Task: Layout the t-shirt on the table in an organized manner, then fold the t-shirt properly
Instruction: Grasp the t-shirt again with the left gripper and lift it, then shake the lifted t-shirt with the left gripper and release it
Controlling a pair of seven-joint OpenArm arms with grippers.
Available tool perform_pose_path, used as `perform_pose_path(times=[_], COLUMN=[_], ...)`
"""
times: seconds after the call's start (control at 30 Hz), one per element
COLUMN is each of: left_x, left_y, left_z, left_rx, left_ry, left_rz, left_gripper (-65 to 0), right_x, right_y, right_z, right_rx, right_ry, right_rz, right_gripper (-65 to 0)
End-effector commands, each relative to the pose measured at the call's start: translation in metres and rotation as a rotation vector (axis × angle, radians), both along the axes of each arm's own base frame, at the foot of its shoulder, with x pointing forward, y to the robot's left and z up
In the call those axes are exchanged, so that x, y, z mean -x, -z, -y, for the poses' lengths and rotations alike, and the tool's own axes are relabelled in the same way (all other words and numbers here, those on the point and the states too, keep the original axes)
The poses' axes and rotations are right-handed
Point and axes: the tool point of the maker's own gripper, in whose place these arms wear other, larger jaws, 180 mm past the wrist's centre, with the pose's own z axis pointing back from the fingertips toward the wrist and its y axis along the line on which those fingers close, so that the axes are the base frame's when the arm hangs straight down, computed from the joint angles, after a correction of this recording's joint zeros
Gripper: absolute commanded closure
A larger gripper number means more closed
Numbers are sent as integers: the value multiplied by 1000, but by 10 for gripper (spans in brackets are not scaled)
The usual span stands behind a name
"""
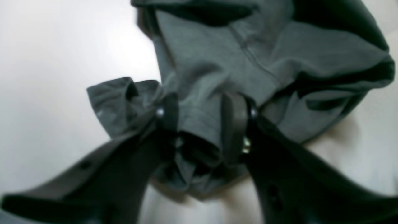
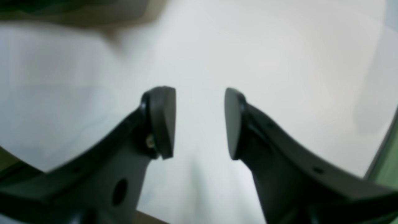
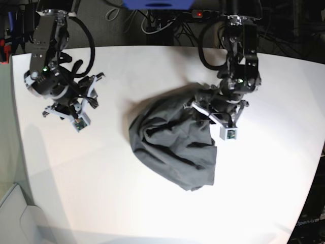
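Observation:
The dark charcoal-grey t-shirt (image 3: pixel 170 142) lies crumpled in a heap near the middle of the white table (image 3: pixel 152 203). My left gripper (image 1: pixel 199 124) is closing on a bunched fold of the t-shirt (image 1: pixel 236 59) at the heap's upper right edge; in the base view it sits at the heap's top right (image 3: pixel 213 104). My right gripper (image 2: pixel 199 121) is open and empty above bare table (image 2: pixel 279 62), far to the left of the shirt in the base view (image 3: pixel 71 109). The neck label is hidden.
Cables and dark equipment (image 3: pixel 162 15) lie behind the table's far edge. The table's curved left edge (image 3: pixel 20 152) drops off to a grey floor. A blurred dark corner of cloth (image 2: pixel 62 6) shows at the top left of the right wrist view.

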Motion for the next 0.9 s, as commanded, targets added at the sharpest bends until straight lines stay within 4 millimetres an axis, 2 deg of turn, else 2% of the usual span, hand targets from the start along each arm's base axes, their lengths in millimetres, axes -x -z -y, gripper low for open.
perform_pose_path(times=[0.0,0.07,0.17,0.2,0.4,0.6,0.7,0.87], left_x=[-9,-10,-18,-20,-27,-31,-34,-38], left_y=[-14,-21,-41,-47,-93,-127,-131,-142], left_z=[3,2,1,1,-4,-15,-12,3], left_rx=[12,12,11,11,5,-1,17,68], left_ry=[2,0,-7,-10,-20,-51,-56,-58], left_rz=[51,71,125,142,269,363,369,392], left_gripper=[-134,0,-21,-4,-6,-5,-5,-5], right_x=[-6,-6,-6,-6,-7,-6,-6,2], right_y=[-10,-10,-9,-9,-10,-9,-8,-2], right_z=[0,0,0,-1,-1,-2,-7,-39], right_rx=[-2,-2,-2,-2,-2,-6,-14,-54], right_ry=[-7,-7,-8,-10,-11,-12,-17,-85], right_rz=[39,39,39,39,40,38,36,13], right_gripper=[-266,-266,-266,-266,-266,-266,-266,-266])
